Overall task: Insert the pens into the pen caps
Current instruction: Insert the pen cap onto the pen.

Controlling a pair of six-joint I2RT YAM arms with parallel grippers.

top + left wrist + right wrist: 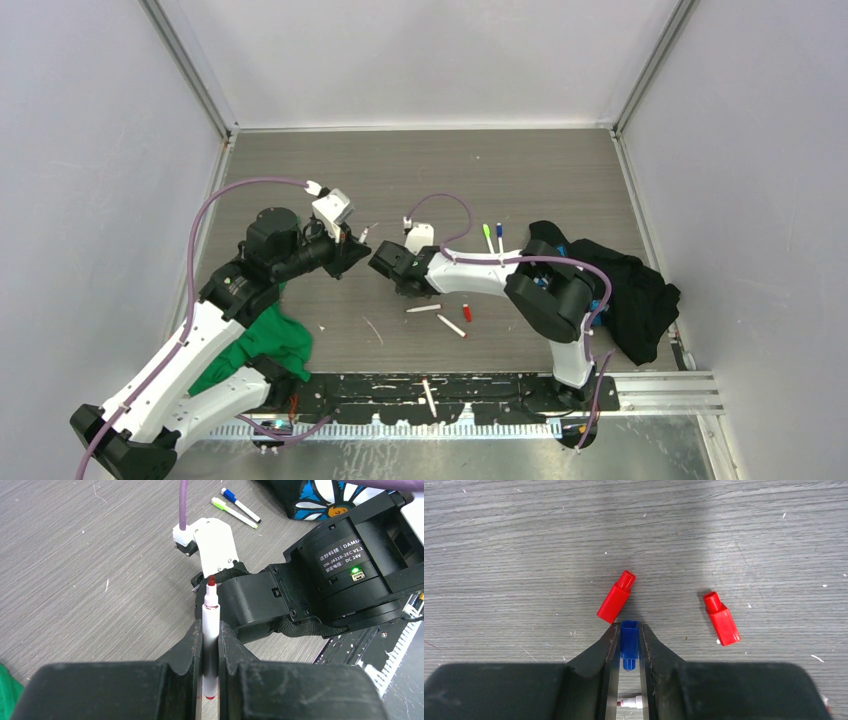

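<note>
My left gripper (352,250) (210,628) is shut on a white pen (210,625) with a red tip, held above the table and pointing toward the right gripper. My right gripper (384,262) (629,628) is shut on a blue cap (629,641), open end facing outward. Two red caps (616,596) (721,619) lie on the table below it. A red-tipped pen end (631,701) shows between the right fingers. Two bare white pens (423,308) (451,326) and a red cap (467,313) lie near the middle.
A green-capped pen (488,238) (234,512) and a blue-capped pen (499,236) (240,504) lie behind the right arm. A green cloth (265,345) lies by the left arm, a black cloth (625,290) at the right. One white pen (429,397) lies on the front base plate.
</note>
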